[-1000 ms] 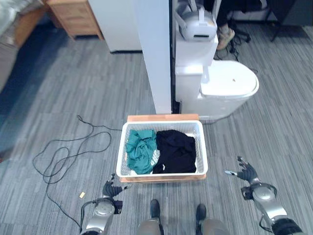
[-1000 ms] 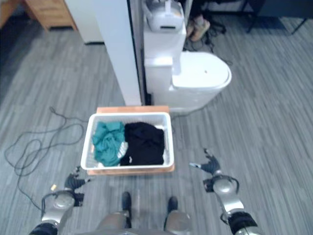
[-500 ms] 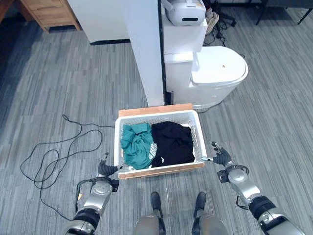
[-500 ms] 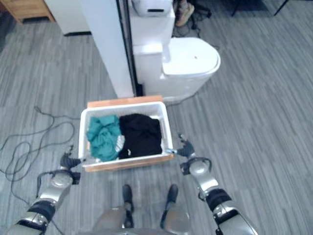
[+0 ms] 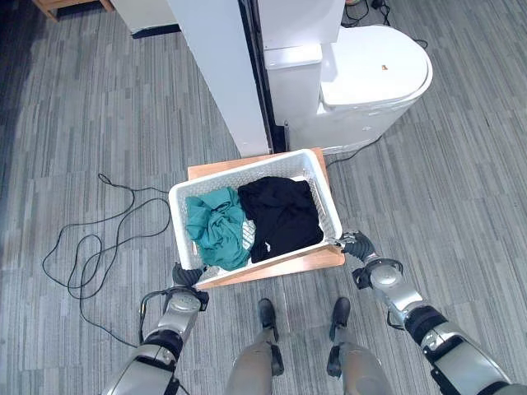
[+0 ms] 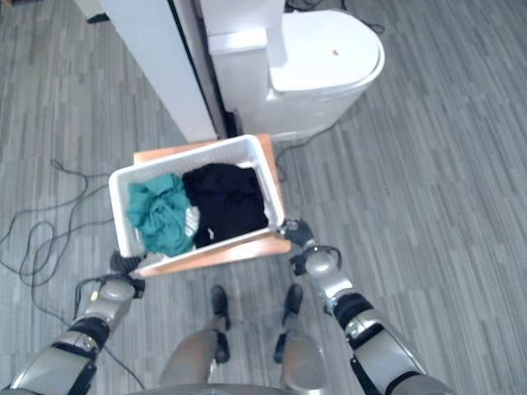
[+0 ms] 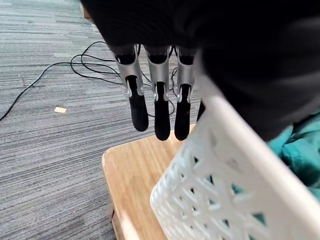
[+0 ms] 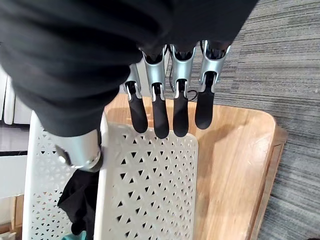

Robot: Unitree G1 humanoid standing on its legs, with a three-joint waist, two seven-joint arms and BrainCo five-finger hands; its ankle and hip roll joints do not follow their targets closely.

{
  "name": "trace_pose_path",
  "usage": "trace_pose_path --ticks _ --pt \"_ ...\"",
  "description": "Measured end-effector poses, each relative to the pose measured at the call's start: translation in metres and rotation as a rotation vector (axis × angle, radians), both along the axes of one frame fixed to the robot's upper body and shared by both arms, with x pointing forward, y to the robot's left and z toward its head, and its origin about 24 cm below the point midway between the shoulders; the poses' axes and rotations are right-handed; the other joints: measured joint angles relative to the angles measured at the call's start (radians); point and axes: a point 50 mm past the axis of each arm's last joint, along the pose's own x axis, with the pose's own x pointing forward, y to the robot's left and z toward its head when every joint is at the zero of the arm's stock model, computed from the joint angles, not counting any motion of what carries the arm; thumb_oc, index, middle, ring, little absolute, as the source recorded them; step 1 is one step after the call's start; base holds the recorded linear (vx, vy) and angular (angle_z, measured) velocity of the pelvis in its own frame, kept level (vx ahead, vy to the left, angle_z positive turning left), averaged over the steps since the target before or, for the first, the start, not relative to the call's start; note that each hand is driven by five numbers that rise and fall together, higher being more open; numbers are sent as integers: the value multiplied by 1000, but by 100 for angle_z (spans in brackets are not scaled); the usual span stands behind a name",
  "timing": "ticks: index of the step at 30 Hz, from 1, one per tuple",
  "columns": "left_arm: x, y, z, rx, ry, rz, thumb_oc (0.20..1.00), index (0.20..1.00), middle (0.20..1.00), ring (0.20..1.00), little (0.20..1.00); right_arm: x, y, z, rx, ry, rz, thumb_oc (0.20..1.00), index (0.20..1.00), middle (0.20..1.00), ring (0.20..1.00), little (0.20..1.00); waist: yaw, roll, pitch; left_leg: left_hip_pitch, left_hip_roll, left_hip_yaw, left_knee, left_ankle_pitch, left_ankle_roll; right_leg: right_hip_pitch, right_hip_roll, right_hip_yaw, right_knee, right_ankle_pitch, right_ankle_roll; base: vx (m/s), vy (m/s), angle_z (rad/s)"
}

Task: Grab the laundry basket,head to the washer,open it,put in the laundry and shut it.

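- Out at nine o'clock in the left eye view, a thin black cable (image 5: pixel 90 247) lies in loose loops on the grey plank-patterned floor (image 5: pixel 461 189), well apart from the work.
- The left hand (image 5: pixel 185 276) sits at about seven o'clock, against the near left corner of the white plastic lattice laundry basket (image 5: pixel 317 177). In its wrist view the fingers (image 7: pixel 156 107) reach out straight beside the basket wall, but the hand is half closed and still closing, gripping nothing.
- The basket rests on a low light-wood board (image 5: pixel 309 262) in the middle of the view. A crumpled teal garment (image 5: pixel 212 230) fills its left half, a black garment (image 5: pixel 282 216) its right.
- At twelve to one o'clock stand a white upright panel (image 5: pixel 218 74) and a white toilet (image 5: pixel 375 70) (no washer can be made out from here).
- The right hand (image 5: pixel 356 243) is at four o'clock, at the basket's near right corner. Its wrist view shows straight fingers (image 8: pixel 159 107) lying over the rim, the thumb (image 8: pixel 82 147) just inside the wall; nothing is clamped.
- Step in hand, as I judge it: grabbing the basket, with both hands placed but no hold taken. The next move likely calls for curling the fingers further on both end rims together, then lifting level so the laundry stays in.
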Motion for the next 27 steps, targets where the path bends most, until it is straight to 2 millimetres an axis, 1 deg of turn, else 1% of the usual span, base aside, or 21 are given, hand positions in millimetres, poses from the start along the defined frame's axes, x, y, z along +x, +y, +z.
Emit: trace_pose_path --ticks 2,5,6,10,11,12,13,14,16,18,19,20,23,27 --pt "-9 -3 -7 -14 27 -5 200 200 200 200 200 -5 2 -1 22 -5 8 200 200 200 200 200 -2 -8 6 26 0 -2 -4 0 0 27 0 0 0 -3 -2 86 -96 5" --pt "-19 -11 -11 -51 25 -31 200 200 200 200 200 -16 -6 -6 59 6 -27 200 200 200 200 200 -1 -9 6 68 -3 -8 -21 0 0 63 0 -3 -1 -11 1 53 -48 7" --pt "-26 -12 -16 -59 44 -27 200 200 200 200 200 -19 -8 -9 61 16 -35 200 200 200 200 200 -2 -9 6 82 -6 -9 -23 0 0 78 0 -2 -1 -12 1 68 -71 4" --pt "-40 -14 -20 -91 56 -27 200 200 200 200 200 -36 -30 -13 51 23 -74 200 200 200 200 200 -7 -10 5 128 -3 -17 -25 -1 -1 126 -1 -4 -2 -19 5 54 -39 6" --pt "-45 -13 -23 -95 72 -22 200 200 200 200 200 -39 -36 -11 39 14 -77 200 200 200 200 200 -9 -10 4 141 -3 -18 -26 -2 -2 141 -1 -4 -3 -23 7 58 -15 -3" --pt "-50 -11 -26 -100 85 -13 200 200 200 200 200 -37 -45 -5 36 -9 -104 200 200 200 200 200 -20 -11 2 143 0 -18 -26 -3 -4 142 2 2 -3 -25 5 84 -17 -2" --pt "-53 -10 -28 -103 96 -12 200 200 200 200 200 -37 -49 -4 24 -12 -108 467 467 467 467 467 -29 -12 1 145 1 -20 -26 -3 -4 144 4 2 -2 -25 5 77 -12 -2" --pt "-58 -11 -30 -109 109 -11 200 200 200 200 200 -42 -56 -4 0 -18 -116 1000 1000 1000 1000 1000 -30 -12 -3 154 1 -21 -26 -3 -5 154 4 2 -2 -25 5 72 -6 1" --pt "-73 -10 -38 -109 156 -9 200 200 200 200 200 -51 -65 -8 -59 -8 -121 1000 1000 1000 1000 1000 -35 -16 -45 157 2 -18 -27 -6 -8 155 5 4 -3 -25 5 55 -2 -4" --pt "-82 -8 -43 -105 191 -3 200 200 200 200 200 -57 -69 -13 -118 14 -113 1000 1000 1000 1000 1000 -35 -23 -79 158 2 -16 -27 -7 -9 155 7 5 -3 -25 5 15 3 -2" --pt "-83 -8 -43 -104 194 -2 200 200 200 200 200 -58 -69 -13 -123 15 -113 1000 1000 1000 1000 1000 -35 -24 -82 158 2 -16 -27 -7 -9 155 7 5 -3 -25 5 31 6 -2" --pt "-86 -7 -44 -85 206 -15 200 200 200 200 200 -58 -68 -14 -157 9 -107 1000 1000 1000 1000 1000 -30 -37 -103 158 1 -15 -26 -6 -9 154 8 7 -2 -25 5 33 8 -1" --pt "-89 -7 -46 -79 216 -13 200 200 200 200 200 -56 -64 -14 -178 6 -91 1000 1000 1000 1000 1000 -28 -49 -122 151 1 -19 -26 -6 -8 149 6 6 -2 -25 5 7 -1 1" --pt "-89 -6 -46 -77 218 -11 200 200 200 200 200 -47 -57 -17 -192 18 -77 1000 1000 1000 1000 1000 -24 -51 -126 143 -2 -21 -26 -4 -7 142 2 4 -2 -24 5 3 0 1"
